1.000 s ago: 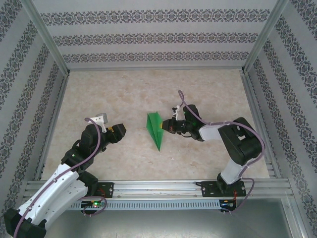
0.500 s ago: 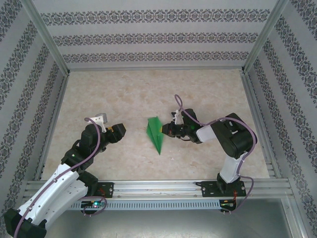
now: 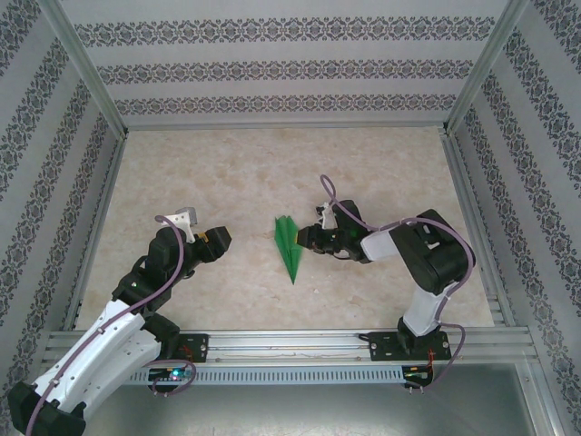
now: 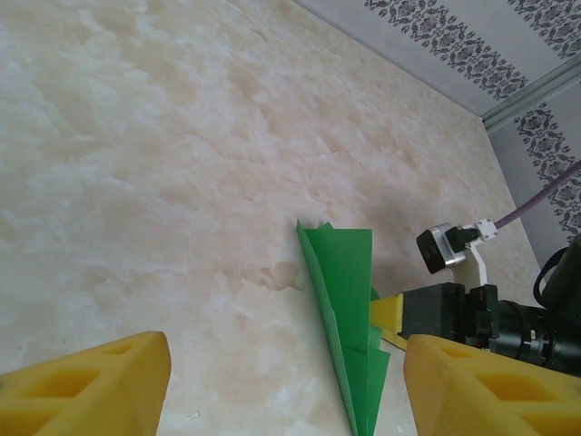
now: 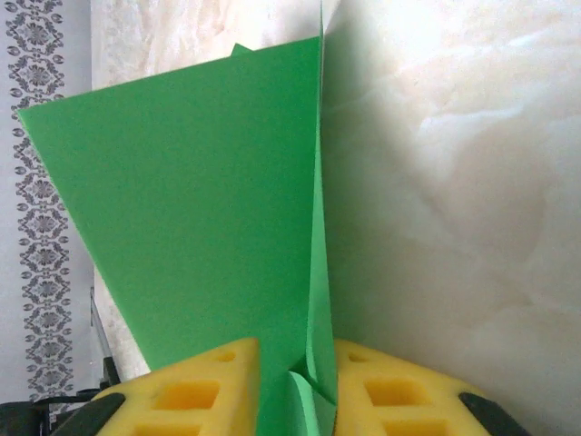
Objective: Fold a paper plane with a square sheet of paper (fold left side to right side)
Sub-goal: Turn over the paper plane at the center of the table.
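The bright-green sheet of paper is folded into a narrow pointed dart, the paper plane [image 3: 289, 243], lying mid-table with its tip toward the near edge. My right gripper [image 3: 307, 238] is at its right edge. In the right wrist view the paper plane [image 5: 200, 200] stands up between the yellow pads [image 5: 195, 391], which sit a little apart, so my right gripper [image 5: 298, 368] is open around the crease. My left gripper [image 3: 216, 238] hovers to the left, apart from the paper. It is open [image 4: 290, 372] and faces the paper plane [image 4: 345, 291].
A beige marble-pattern tabletop [image 3: 227, 173] is enclosed by patterned walls and a metal frame [image 3: 100, 118]. A metal rail [image 3: 290, 341] runs along the near edge, where both arm bases sit.
My right gripper has loosened from shut to slightly open around the paper. The green shape now looks narrower and lies a little further right. The left arm has not moved.
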Controlling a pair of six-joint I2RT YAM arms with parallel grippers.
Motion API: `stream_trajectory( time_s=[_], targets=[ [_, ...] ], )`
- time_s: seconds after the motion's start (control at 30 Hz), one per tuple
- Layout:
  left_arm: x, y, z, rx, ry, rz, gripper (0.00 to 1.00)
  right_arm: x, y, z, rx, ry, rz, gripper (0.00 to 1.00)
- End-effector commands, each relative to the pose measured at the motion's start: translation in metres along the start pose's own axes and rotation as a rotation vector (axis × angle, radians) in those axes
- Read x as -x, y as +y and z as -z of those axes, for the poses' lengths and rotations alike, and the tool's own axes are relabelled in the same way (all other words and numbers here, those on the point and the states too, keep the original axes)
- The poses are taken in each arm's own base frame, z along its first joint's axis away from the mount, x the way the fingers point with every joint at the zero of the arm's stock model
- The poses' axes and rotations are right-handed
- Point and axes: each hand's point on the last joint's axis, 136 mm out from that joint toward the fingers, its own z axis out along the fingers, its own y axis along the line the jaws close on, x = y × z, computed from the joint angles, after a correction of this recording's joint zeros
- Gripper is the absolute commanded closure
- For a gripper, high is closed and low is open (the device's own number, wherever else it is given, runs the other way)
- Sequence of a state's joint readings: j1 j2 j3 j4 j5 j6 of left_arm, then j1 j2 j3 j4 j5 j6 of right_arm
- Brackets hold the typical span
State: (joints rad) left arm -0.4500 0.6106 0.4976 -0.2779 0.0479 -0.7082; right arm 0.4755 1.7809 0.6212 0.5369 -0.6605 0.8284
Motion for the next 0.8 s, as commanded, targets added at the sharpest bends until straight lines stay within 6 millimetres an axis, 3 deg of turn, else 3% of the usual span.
stream_trajectory(
  time_s=[0.0,0.23,0.47,0.77],
  targets=[
    [0.002,0.002,0.001,0.004,-0.007,0.008,0.32,-0.001,0.000,0.008,-0.045,-0.016,0.046,0.72],
    [0.005,0.004,0.003,0.018,-0.008,-0.010,0.30,0.000,-0.004,0.032,-0.191,-0.052,0.079,0.62],
    [0.014,0.010,0.018,0.071,-0.030,-0.061,0.22,-0.015,0.022,0.063,-0.360,-0.025,0.194,0.47],
    [0.008,0.016,0.020,0.080,-0.023,-0.060,0.21,-0.037,0.046,0.040,-0.411,0.076,0.252,0.33]
  ],
)
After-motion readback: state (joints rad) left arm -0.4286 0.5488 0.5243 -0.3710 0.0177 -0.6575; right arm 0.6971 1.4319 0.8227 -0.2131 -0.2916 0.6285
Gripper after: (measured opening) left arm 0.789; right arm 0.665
